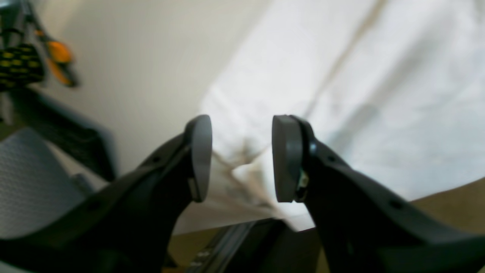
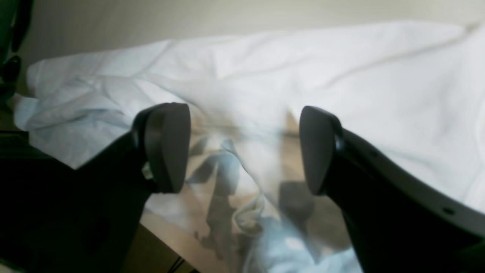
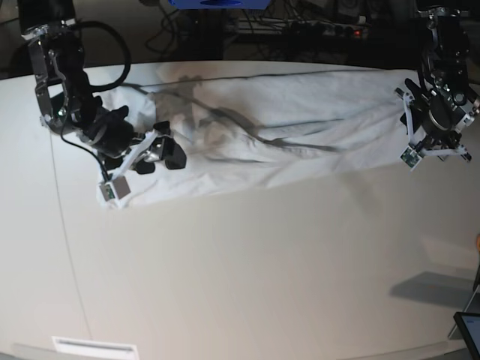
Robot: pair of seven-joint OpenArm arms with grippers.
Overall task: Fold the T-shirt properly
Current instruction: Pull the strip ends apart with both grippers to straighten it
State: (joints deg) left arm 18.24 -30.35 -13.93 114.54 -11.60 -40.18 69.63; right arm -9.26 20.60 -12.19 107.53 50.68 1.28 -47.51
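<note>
The white T-shirt (image 3: 255,139) lies stretched and wrinkled across the far part of the off-white table (image 3: 247,270). My right gripper (image 3: 161,150) is at the shirt's left end. In the right wrist view it (image 2: 242,149) is open, low over rumpled cloth (image 2: 265,76), with a loose hem below the gap. My left gripper (image 3: 433,120) is at the shirt's right end. In the left wrist view it (image 1: 242,159) is open over a bunched edge of the shirt (image 1: 341,94), with nothing clamped.
Cables and dark equipment (image 3: 300,22) stand behind the table's far edge. A dark screen corner (image 3: 469,330) shows at the table's near right. A mesh chair (image 1: 34,182) lies beyond the table edge in the left wrist view, and an orange tool lies on the table near that edge.
</note>
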